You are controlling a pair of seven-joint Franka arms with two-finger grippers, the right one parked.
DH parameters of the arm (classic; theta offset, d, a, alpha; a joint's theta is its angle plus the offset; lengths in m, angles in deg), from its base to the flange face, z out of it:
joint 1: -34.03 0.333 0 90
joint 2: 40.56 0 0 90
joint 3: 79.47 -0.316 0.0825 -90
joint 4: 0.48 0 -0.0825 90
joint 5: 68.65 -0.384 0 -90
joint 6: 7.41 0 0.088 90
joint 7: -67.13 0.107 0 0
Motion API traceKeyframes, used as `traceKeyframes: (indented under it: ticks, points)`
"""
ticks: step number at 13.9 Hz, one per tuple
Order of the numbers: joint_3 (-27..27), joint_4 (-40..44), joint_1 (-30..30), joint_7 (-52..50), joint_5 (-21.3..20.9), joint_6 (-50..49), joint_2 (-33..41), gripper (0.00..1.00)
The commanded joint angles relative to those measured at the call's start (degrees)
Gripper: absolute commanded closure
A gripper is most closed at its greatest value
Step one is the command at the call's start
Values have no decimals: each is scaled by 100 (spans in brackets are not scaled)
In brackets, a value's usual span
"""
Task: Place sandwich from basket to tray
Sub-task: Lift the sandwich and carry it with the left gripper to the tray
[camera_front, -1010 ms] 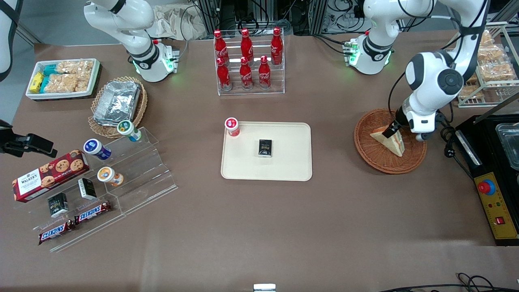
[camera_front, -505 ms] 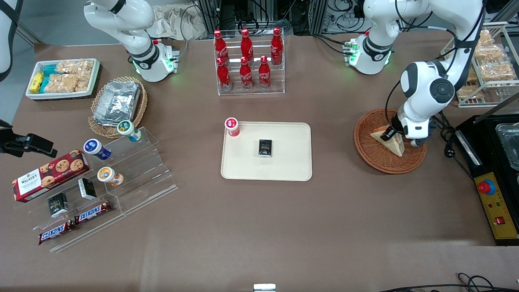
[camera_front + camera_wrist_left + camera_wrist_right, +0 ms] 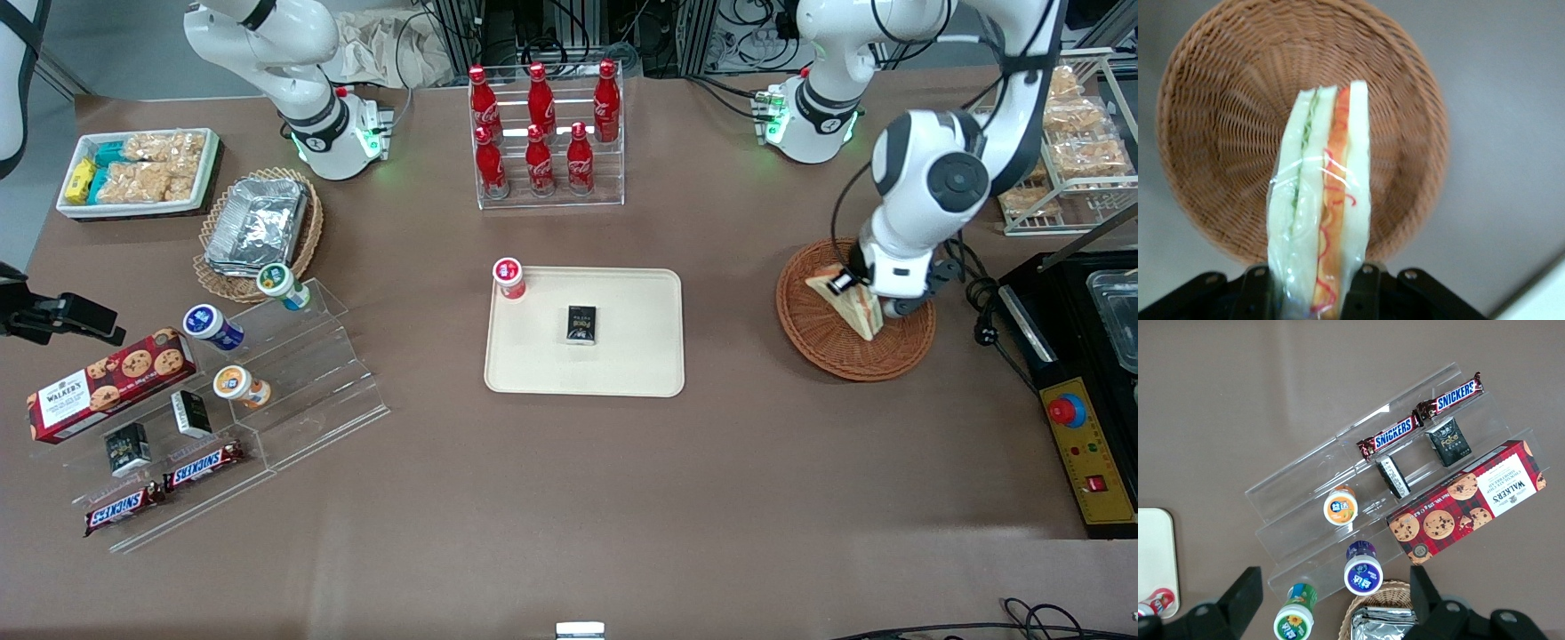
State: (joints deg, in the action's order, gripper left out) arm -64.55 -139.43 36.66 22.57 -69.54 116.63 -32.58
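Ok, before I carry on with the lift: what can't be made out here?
- Front view: the tool is mostly hidden by the arm's wrist.
- Front view: whether the sandwich has cleared the basket.
- Left wrist view: the sandwich's held end and the fingers are cut off by the edge.
- Front view: the label of the black box on the tray is too small.

Jaws w/ sandwich prob. above basket

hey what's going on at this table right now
The working arm's gripper is shut on a wrapped sandwich and holds it over the round brown basket. The wrist view shows the sandwich clear of the basket's weave. The beige tray at mid-table already holds a small dark box and a red-capped cup.
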Motion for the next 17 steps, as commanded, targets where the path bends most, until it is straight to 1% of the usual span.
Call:
traceKeyframes:
  ticks: [1,3,4,5,7,10,12,13,15,17]
  points:
    - [685,807,-165,420,9,-889,55,100]
    - [1047,853,-542,500,27,-620,46,100]
    - [1057,827,-822,492,97,-287,-6,100]
    - [1057,826,-1086,501,254,47,-129,100]
    - [1066,774,-1517,501,291,794,-453,100]
    - [1066,739,-1817,501,291,1770,-1182,100]
    - [1057,730,-1889,579,195,2271,-1797,100]
    - [1066,730,-1897,675,142,2396,-1974,100]
    - [1049,686,-1906,703,-208,2397,-2133,100]
    - [1031,642,-1871,703,-429,2397,-2221,100]
